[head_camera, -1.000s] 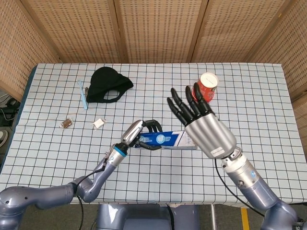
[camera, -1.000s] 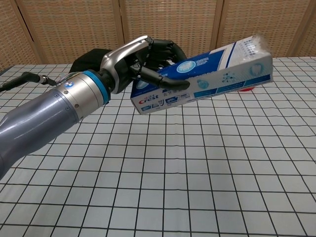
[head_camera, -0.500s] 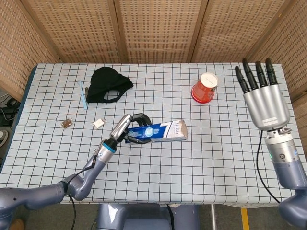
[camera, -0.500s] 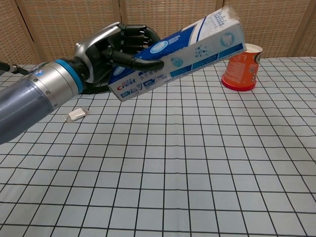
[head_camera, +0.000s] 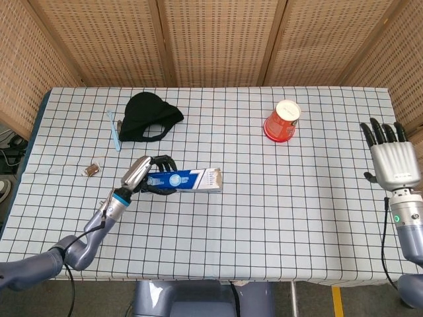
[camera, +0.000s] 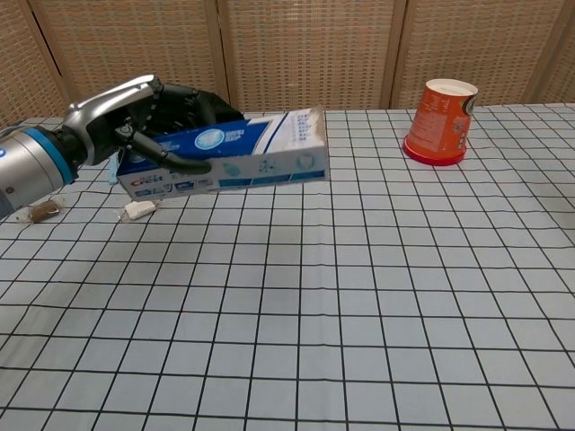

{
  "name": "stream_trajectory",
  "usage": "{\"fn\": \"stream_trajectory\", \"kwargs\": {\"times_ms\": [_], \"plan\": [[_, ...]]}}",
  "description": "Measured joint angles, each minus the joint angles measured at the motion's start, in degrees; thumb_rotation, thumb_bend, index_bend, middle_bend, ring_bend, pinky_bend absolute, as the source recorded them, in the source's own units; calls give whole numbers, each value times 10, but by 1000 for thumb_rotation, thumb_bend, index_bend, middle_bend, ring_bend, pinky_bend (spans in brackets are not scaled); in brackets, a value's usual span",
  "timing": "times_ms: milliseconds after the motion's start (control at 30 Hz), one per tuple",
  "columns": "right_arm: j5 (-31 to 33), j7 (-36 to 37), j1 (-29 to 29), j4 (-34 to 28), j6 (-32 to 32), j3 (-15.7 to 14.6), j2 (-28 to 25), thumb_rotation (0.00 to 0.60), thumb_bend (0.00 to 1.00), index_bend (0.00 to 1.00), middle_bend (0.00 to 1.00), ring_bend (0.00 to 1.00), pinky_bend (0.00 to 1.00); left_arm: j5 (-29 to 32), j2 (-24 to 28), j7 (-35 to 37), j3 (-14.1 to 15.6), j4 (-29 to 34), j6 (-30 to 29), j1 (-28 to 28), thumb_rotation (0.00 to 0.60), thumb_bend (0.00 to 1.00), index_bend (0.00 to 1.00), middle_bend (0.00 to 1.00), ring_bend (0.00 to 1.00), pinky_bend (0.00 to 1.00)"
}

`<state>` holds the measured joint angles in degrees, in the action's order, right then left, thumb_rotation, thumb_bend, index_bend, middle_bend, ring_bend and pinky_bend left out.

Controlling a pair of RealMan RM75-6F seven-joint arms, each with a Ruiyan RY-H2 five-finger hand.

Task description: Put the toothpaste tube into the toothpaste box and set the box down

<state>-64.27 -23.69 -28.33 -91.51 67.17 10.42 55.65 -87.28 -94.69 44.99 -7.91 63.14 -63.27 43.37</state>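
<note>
My left hand grips the left end of the blue and white toothpaste box. The box is held roughly level above the checked table, its right end pointing toward the table's middle. The toothpaste tube is not visible on its own; whether it is inside the box cannot be told. My right hand is at the table's right edge, fingers spread upward, holding nothing. It does not show in the chest view.
An orange paper cup stands upside down at the back right. A black cloth and a blue toothbrush lie at the back left. Two small wrappers lie left of the box.
My left hand has carried the box leftward and lowered it from a tilt to nearly level. My right hand has drawn away to the right and down, to above the table's right edge.
</note>
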Motion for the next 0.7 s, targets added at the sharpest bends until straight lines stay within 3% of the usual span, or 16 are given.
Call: {"fn": "stream_trajectory", "kwargs": {"times_ms": [200,500,533,633,700], "plan": [[-53,74,26,53,-1,-28,45,600,58,109,136,171,139,-5,-24,-9,29,-77,22,-6,600,123,590,486,482,530],[-88,109,45,80,9,-43,69,600,58,114,147,184,139,-5,-100,23,50,-192,44,-10,600,107,582,485,482,529],[-89,111,46,82,9,-43,70,600,58,114,147,185,139,-5,-107,28,52,-203,46,-11,600,74,554,465,475,515],[-93,115,48,87,10,-44,73,600,58,114,147,186,136,-7,-124,37,56,-228,48,-12,600,7,359,273,318,363],[-94,119,50,89,10,-43,74,600,58,114,147,186,133,-9,-132,45,59,-240,47,-13,600,0,152,91,119,171]]}}
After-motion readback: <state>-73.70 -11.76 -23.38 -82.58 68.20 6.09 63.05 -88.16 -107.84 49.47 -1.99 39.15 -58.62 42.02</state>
